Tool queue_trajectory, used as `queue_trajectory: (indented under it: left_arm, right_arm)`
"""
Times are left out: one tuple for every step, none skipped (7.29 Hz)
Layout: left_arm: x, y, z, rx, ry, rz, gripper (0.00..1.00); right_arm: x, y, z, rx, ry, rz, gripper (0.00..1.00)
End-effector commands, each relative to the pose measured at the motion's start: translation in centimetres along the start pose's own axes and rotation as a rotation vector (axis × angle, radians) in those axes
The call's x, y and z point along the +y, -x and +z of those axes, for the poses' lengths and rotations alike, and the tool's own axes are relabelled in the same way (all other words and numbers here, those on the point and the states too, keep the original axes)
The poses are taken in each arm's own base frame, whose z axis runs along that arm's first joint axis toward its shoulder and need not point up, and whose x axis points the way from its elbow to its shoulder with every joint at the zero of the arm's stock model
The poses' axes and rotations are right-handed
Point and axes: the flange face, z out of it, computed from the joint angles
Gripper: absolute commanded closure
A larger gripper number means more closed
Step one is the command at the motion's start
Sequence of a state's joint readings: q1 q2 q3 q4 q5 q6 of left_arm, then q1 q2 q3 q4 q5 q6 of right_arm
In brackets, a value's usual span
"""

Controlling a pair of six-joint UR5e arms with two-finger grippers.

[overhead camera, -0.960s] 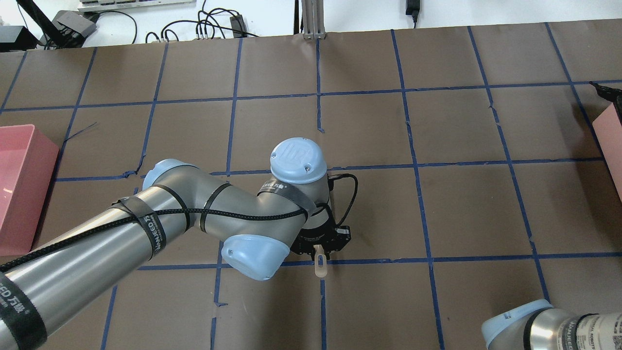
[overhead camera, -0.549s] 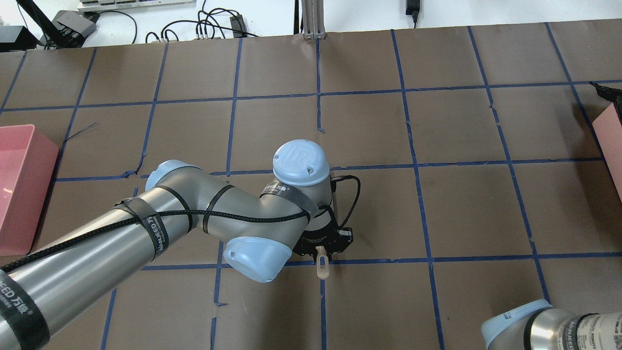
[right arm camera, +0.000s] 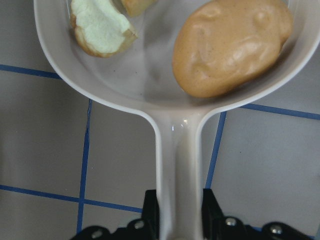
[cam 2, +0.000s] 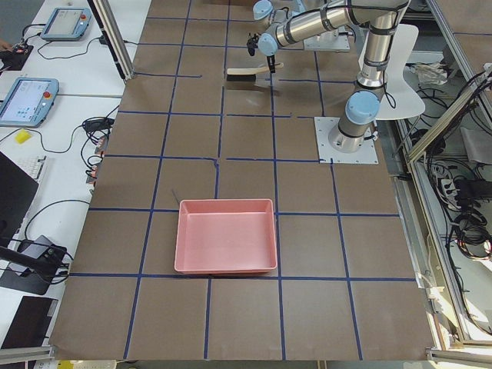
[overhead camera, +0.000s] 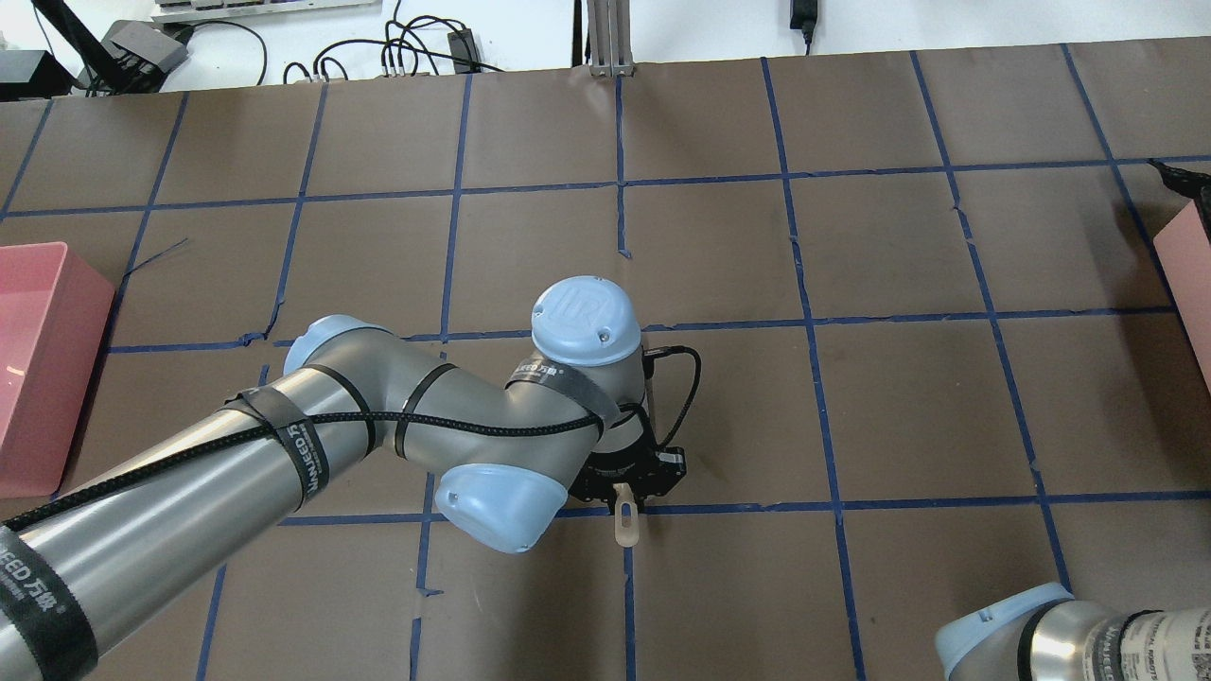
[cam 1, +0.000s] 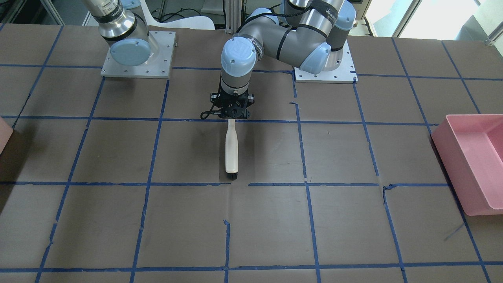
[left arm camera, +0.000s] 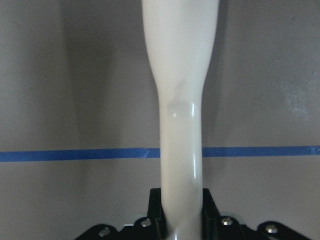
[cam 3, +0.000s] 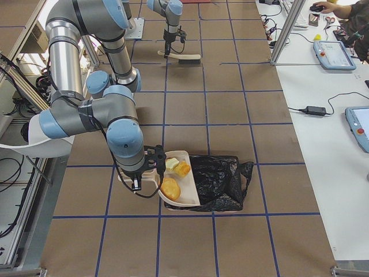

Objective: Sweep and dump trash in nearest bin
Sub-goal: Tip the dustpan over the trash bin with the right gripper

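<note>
So the step in hand looks like the dump itself, and I'd take it slow: get the lip of the dustpan (right arm camera: pixel 155 75) properly over the mouth of the nearest bin (overhead camera: pixel 1194 274), which is lined with a crumpled black bag (cam 3: pixel 222 182), before rolling the wrist. From the right-side view the pan's lip is right at the bag's near edge, but I can't tell if it's actually over the opening. The trash (right arm camera: pixel 230 47) all sits in the pan, just beside the bin, and that round potato-shaped lump will probably roll first, so tip forward, not sideways. The right end effector (right arm camera: pixel 180 212) is clenched on the pan's handle, so the grip looks fine. Count, big to small: one desk (overhead camera: pixel 908 397), two pink boxes (the bin plus a rose-pink tub (cam 2: pixel 224 268) at the far end of the desk from the bin), one dustpan, one brush (cam 1: pixel 231 149) lying well apart from the bin with the left end effector (cam 1: pixel 232 114) clamped on its handle, and three bits of trash: the potato one and two torn chunks (right arm camera: pixel 100 27).
</note>
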State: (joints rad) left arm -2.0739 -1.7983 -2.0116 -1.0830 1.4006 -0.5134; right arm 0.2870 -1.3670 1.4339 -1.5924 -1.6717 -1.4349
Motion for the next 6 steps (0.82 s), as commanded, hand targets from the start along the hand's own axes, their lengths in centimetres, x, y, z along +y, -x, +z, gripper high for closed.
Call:
queue_trajectory:
  left_arm:
    - [0.1,0.0,0.0,0.001,-0.001,0.000,0.83]
    - [0.0,0.1,0.0,0.000,0.000,0.000,0.83]
    - [0.0,0.1,0.0,0.000,0.000,0.000,0.80]
    - [0.0,0.1,0.1,-0.003,0.002,-0.001,0.78]
    - [0.0,0.1,0.1,-0.003,0.004,0.002,0.72]
    - [0.1,0.2,0.2,-0.005,0.006,0.001,0.68]
  right_arm:
    - [-0.7,0.3,-1.2,0.030,0.068,0.002,0.86]
    - [-0.7,0.3,-2.0,0.028,0.072,0.001,0.86]
    - [-0.5,0.4,-2.5,0.030,0.091,0.022,0.89]
    - [-0.7,0.5,-2.4,0.030,0.096,0.024,0.90]
    - [-1.0,0.5,-2.9,0.039,0.098,0.021,0.90]
    - [-0.9,0.5,-3.2,0.048,0.110,0.020,0.90]
